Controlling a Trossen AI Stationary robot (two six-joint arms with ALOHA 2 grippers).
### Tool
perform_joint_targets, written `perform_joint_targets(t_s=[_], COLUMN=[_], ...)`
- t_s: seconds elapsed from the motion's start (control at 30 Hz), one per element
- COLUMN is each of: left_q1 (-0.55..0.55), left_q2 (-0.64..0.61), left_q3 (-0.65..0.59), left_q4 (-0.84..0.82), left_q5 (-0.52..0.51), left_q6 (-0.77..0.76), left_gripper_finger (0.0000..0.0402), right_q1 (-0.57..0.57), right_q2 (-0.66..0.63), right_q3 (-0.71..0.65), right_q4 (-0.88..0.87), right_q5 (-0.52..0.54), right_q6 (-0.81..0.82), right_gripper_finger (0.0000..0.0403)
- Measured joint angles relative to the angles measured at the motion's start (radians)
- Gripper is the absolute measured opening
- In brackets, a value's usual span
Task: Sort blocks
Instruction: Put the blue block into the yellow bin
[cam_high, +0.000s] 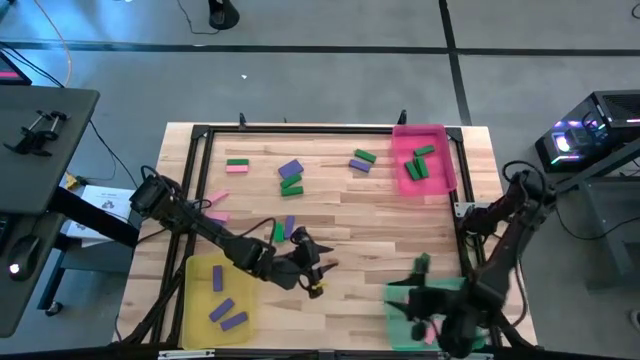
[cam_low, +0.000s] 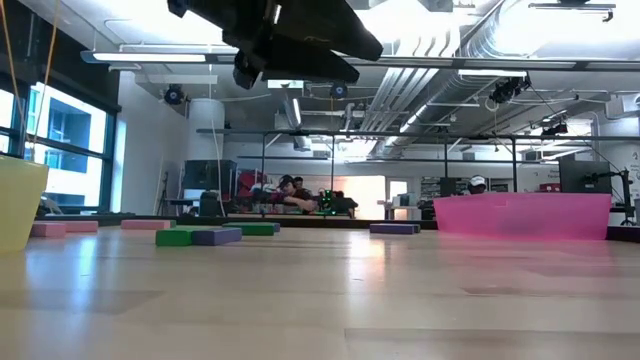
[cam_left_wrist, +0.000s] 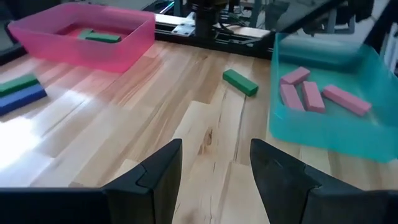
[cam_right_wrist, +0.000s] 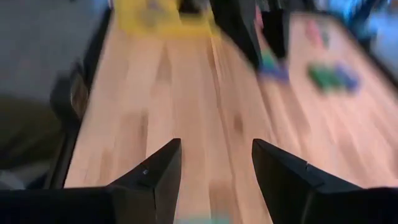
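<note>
The blocks lie scattered on the wooden table: green and pink (cam_high: 237, 165), purple and green (cam_high: 291, 175), green and purple (cam_high: 362, 160), and a lone green one (cam_high: 423, 263), also the green block (cam_left_wrist: 240, 81) ahead of my left gripper. Green blocks lie in the pink tray (cam_high: 445, 165), purple ones in the yellow tray (cam_high: 200, 270) and pink ones in the green tray (cam_left_wrist: 292, 134). My left gripper (cam_high: 318, 275) (cam_left_wrist: 214, 171) hovers open and empty over bare wood near the table's middle. My right gripper (cam_high: 408, 295) (cam_right_wrist: 214, 165) is open and empty at the green tray's left edge.
A black frame (cam_high: 300, 130) borders the table. The yellow tray sits at the near left, the green tray at the near right and the pink tray at the far right. Two blocks (cam_high: 283, 230) lie close beside the left arm. Bare wood stretches between the two grippers.
</note>
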Motion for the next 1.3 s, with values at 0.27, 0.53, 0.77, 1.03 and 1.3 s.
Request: perform_joint_targets(t_s=[0.27, 0.53, 0.77, 1.03, 1.3], left_q1=[0.080, 0.220, 0.262, 0.295, 0.327], left_q2=[-0.001, -0.001, -0.001, -0.001, 0.030], left_q3=[0.002, 0.001, 0.001, 0.000, 0.000], left_q4=[-0.298, -0.807, -0.840, -0.904, -0.856], left_q5=[-0.043, 0.102, 0.164, 0.202, 0.258], left_q6=[-0.342, -0.660, -0.655, -0.734, -0.731], left_gripper_finger=[0.0177, 0.0180, 0.0210, 0.0233, 0.0234], right_q1=[-0.185, -0.236, -0.236, -0.212, -0.192], right_q2=[0.000, 0.001, 0.001, 0.001, 0.001], right_q3=[-0.273, -0.435, -0.484, -0.484, -0.484], right_q4=[0.822, 1.054, 1.084, 1.092, 1.092], right_q5=[-0.088, -0.101, -0.105, -0.116, -0.115], right_q6=[-0.444, -0.347, -0.261, -0.275, -0.293], right_gripper_finger=[0.0181, 0.0181, 0.0181, 0.0181, 0.0181])
